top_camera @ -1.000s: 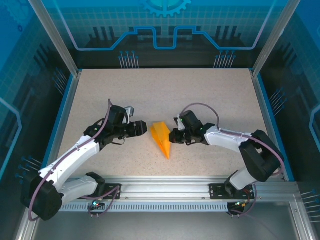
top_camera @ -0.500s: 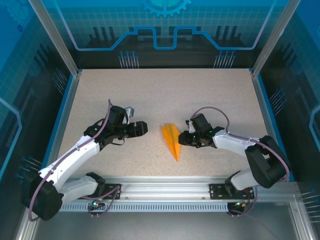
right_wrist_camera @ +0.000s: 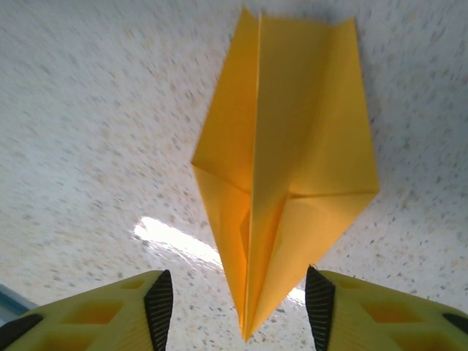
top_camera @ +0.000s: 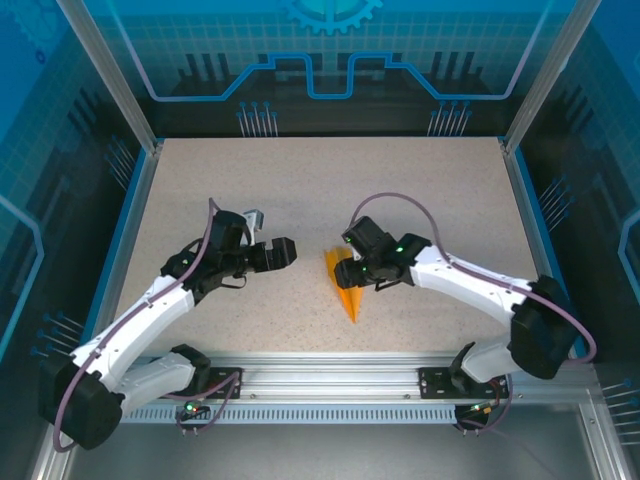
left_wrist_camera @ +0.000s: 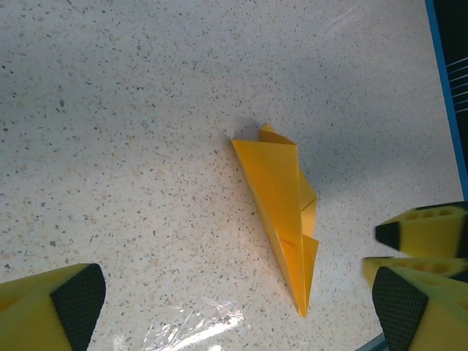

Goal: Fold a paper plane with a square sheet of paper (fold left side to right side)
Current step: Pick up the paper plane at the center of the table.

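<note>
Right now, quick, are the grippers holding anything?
Left gripper: open, holding nothing.
Right gripper: open above the paper plane, not gripping it.

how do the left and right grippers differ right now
The left gripper sits apart from the paper plane, off to its left; the right gripper is poised directly over it. The left gripper's jaws look spread wider than the right gripper's. Both are open and hold nothing.
</note>
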Controlling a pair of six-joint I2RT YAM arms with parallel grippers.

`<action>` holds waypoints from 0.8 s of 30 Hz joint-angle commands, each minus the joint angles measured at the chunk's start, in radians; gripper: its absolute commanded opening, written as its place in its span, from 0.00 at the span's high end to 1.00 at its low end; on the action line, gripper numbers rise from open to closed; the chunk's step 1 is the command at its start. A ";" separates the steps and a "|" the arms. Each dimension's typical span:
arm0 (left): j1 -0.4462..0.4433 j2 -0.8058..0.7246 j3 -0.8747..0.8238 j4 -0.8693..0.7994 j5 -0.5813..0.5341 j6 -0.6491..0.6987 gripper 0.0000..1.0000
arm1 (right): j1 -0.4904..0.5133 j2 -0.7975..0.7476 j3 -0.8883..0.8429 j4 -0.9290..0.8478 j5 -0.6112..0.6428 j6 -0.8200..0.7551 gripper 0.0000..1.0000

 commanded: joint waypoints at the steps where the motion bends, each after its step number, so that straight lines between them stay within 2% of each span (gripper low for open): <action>1: 0.011 -0.026 -0.007 -0.014 -0.022 0.023 0.01 | 0.021 0.083 0.024 -0.078 0.025 0.005 0.45; 15: 0.013 -0.053 -0.020 -0.033 -0.041 0.029 0.01 | 0.040 0.216 0.041 -0.035 -0.014 0.003 0.46; 24: 0.013 -0.054 -0.018 -0.040 -0.043 0.030 0.01 | 0.039 0.261 0.043 0.002 -0.020 0.004 0.61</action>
